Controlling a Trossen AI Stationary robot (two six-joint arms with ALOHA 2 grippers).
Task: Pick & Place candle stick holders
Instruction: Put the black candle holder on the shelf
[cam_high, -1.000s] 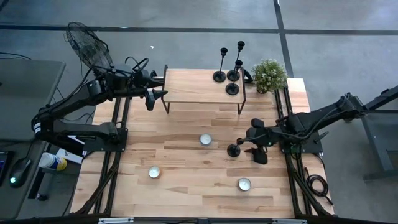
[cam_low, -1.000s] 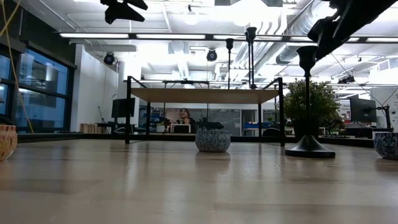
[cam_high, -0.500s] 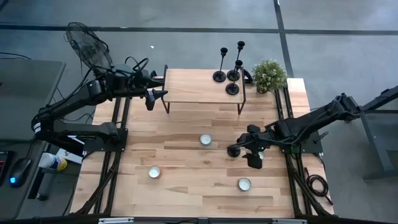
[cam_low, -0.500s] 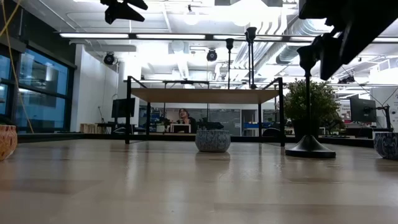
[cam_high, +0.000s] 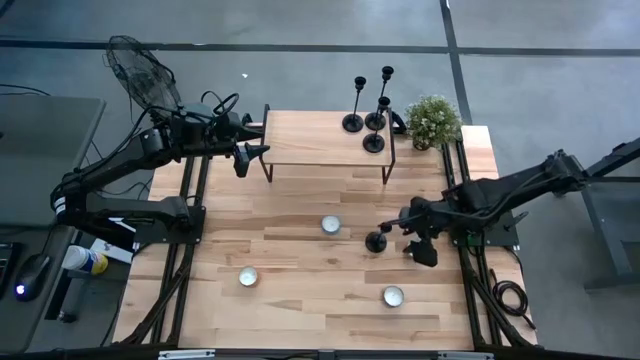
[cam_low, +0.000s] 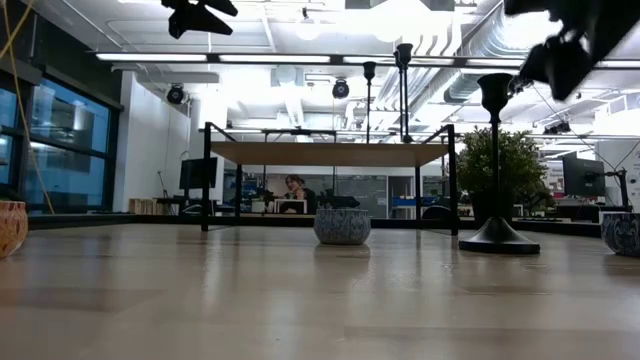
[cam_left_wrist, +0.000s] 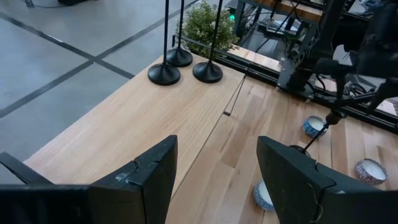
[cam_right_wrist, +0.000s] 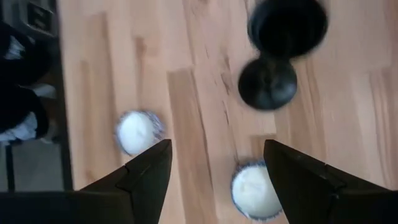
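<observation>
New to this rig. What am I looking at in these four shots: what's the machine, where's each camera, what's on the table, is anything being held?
Two dark robot arms work at a wooden table. One picture looks straight down from above, one sits at table-top height, and one camera rides on each wrist, looking out past that arm's own claw.

A raised wooden shelf stands at the table's far side. Three black candle stick holders already stand on its right end, beside a small potted plant. A fourth holder stands alone on the table, with four white tealight candles around it.

The right claw is open, up beside the lone holder's top and not gripping it. The left claw is open too, waiting near the shelf's left end. Neither holds anything.
</observation>
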